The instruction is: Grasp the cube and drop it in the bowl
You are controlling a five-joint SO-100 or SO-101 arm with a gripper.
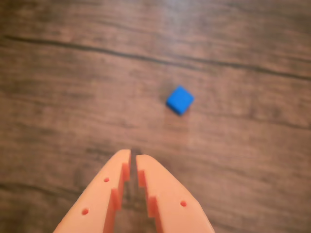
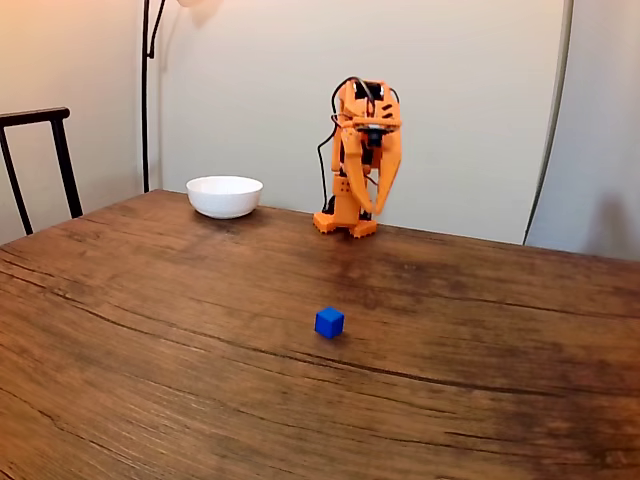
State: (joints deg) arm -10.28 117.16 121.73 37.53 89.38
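A tiny bright-blue cube (image 2: 329, 322) lies alone on the brown wooden table, well in front of the arm in the fixed view. The wrist view shows the cube (image 1: 180, 100) above and right of my orange gripper (image 1: 133, 156), with bare wood between them. The gripper's two fingers stand almost together with only a thin slit and nothing held. In the fixed view the gripper (image 2: 374, 207) hangs high near the arm's base at the table's far edge. The white bowl (image 2: 224, 195) sits at the back left, left of the arm.
A dark chair back (image 2: 40, 150) stands at the far left beside the table. A lamp pole (image 2: 146, 90) rises behind the bowl against the pale wall. Wide bare wood surrounds the cube.
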